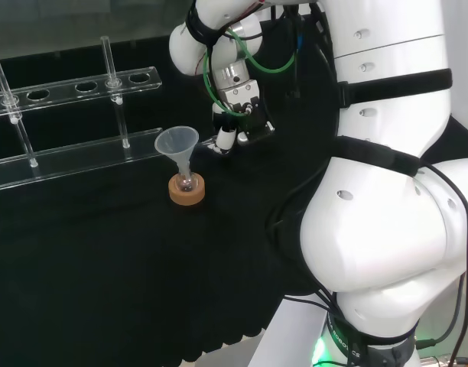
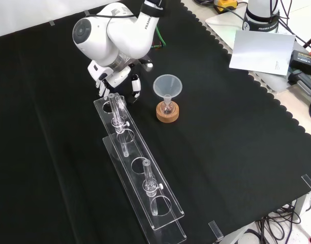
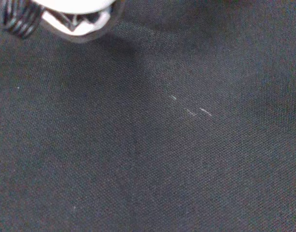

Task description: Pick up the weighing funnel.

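In the head view, the hand (image 1: 235, 126) is held low over the black cloth (image 1: 104, 260), pointed downward, just right of the funnel (image 1: 177, 143), which is stood mouth up in a small flask (image 1: 186, 182) on a cork ring (image 1: 186, 193).

In the front view, the hand (image 2: 111, 76) is seen beneath a white link (image 2: 115, 35), just beside the upper end of the clear test-tube rack (image 2: 140, 178). Nothing is grasped.

In the wrist view, a blurred white part of the hand (image 3: 75, 6) is seen over cloth marked with faint glints (image 3: 189, 111).

Tube rack (image 2: 131, 150) and funnel (image 2: 167, 85) stand close beside the hand (image 2: 114, 77); cloth (image 2: 237, 152) beyond lies open.
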You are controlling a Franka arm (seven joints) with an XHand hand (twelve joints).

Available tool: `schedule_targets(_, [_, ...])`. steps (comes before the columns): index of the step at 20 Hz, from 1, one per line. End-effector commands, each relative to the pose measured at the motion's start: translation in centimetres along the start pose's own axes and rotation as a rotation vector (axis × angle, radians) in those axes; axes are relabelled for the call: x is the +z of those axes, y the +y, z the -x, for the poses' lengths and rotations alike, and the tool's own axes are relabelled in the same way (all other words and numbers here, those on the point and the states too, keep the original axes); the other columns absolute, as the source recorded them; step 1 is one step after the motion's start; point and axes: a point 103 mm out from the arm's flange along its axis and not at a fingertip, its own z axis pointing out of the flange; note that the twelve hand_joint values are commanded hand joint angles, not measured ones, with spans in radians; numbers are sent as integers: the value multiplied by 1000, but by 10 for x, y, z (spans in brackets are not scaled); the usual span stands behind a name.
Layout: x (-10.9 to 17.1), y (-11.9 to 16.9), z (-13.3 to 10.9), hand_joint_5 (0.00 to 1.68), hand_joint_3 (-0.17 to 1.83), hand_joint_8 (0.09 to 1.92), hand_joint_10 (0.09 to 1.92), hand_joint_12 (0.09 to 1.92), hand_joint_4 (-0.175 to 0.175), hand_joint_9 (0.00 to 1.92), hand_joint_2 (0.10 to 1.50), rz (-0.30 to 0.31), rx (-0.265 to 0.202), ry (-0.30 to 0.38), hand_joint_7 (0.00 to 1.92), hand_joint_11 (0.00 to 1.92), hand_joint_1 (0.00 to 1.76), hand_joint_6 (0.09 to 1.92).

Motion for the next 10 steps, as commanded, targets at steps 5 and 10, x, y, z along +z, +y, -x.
schedule_targets(5, [-1,4,-2,667,667,640,506,1275,22,739,593,-9,-7,5,492,541,910,698])
schedule_targets(10, [-2,3,-4,1130,562,644,502,1251,157,799,719,36,-3,-9,553,589,1061,752])
